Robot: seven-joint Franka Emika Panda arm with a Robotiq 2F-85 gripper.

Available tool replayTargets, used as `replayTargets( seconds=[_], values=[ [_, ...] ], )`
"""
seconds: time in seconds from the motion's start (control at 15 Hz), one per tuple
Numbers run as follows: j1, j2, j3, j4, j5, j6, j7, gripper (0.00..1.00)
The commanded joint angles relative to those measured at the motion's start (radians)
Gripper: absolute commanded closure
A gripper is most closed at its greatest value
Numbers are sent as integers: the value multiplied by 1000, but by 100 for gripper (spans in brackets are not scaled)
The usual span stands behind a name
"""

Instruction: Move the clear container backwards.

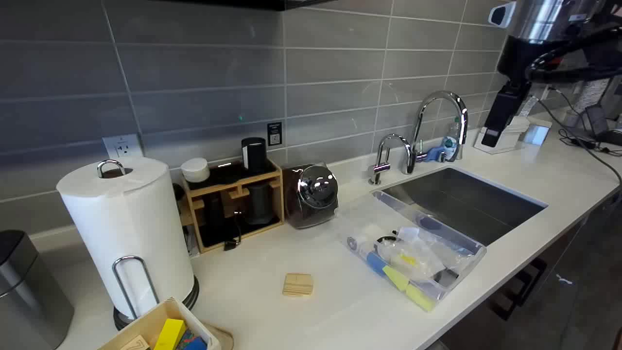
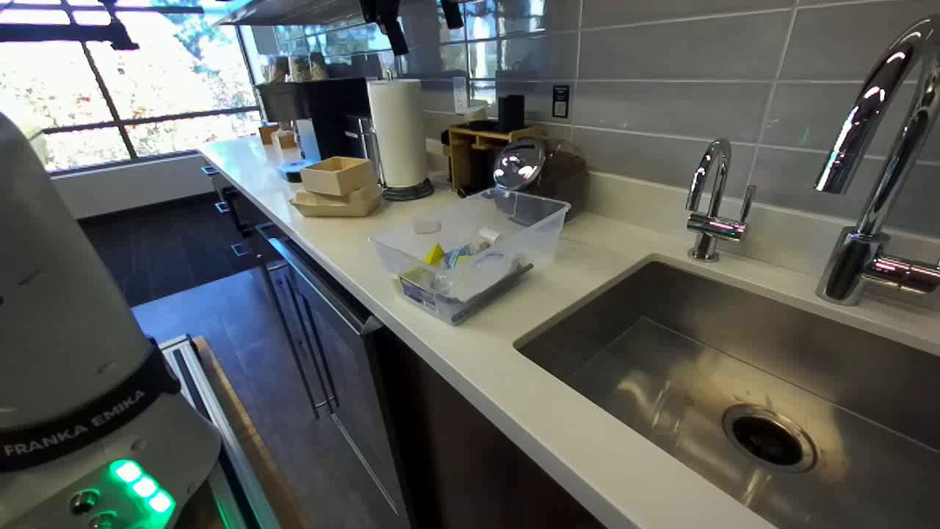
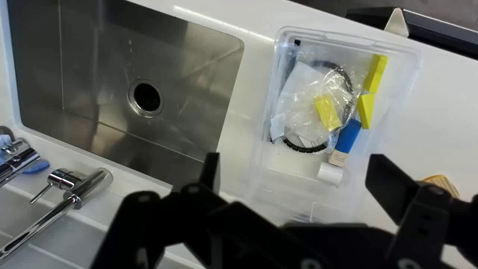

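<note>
The clear container point(image 1: 437, 228) is a shallow transparent bin on the white counter, between the sink and the paper towel roll. It also shows in an exterior view point(image 2: 543, 228) and in the wrist view point(image 3: 295, 186). It holds yellow blocks point(image 3: 375, 73), a blue block point(image 3: 348, 135), a white cylinder point(image 3: 330, 173) and plastic bags around a black ring. My gripper point(image 3: 293, 166) is open and empty, with its fingers spread wide. It is high above the counter and apart from the container, as an exterior view of the gripper point(image 1: 493, 133) shows. It also shows at the top of an exterior view point(image 2: 427, 37).
The sink point(image 1: 457, 199) with two chrome faucets point(image 1: 461, 116) lies beside the container. A glass jar point(image 1: 313, 197), a wooden organizer point(image 1: 238, 187) and a paper towel roll point(image 1: 129, 228) stand near the wall. A small wooden piece point(image 1: 298, 284) and a pale wooden box point(image 2: 341, 176) are on the counter.
</note>
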Motion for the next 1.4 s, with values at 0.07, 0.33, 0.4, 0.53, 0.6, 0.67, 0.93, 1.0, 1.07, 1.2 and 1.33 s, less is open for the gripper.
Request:
replayTargets(
  seconds=[0.07, 0.33, 0.4, 0.53, 0.6, 0.67, 0.93, 1.0, 1.07, 1.2, 1.33],
  values=[
    [18, 1, -14, 2, -9, -4, 8, 0],
    [18, 1, -14, 2, -9, -4, 8, 0],
    [18, 1, -14, 2, -9, -4, 8, 0],
    [32, 16, -37, 7, 33, 0, -16, 0],
    [34, 25, -46, 4, 54, 18, -8, 0],
    [42, 41, -59, 4, 84, 32, -9, 0],
    [53, 127, -66, -5, 183, 166, 37, 0],
    [55, 152, -66, -11, 202, 220, 39, 0],
    [51, 184, -57, -19, 204, 278, 52, 0],
    [48, 250, -45, -23, 198, 357, 63, 0],
    [44, 314, -42, -26, 188, 406, 66, 0]
  ],
)
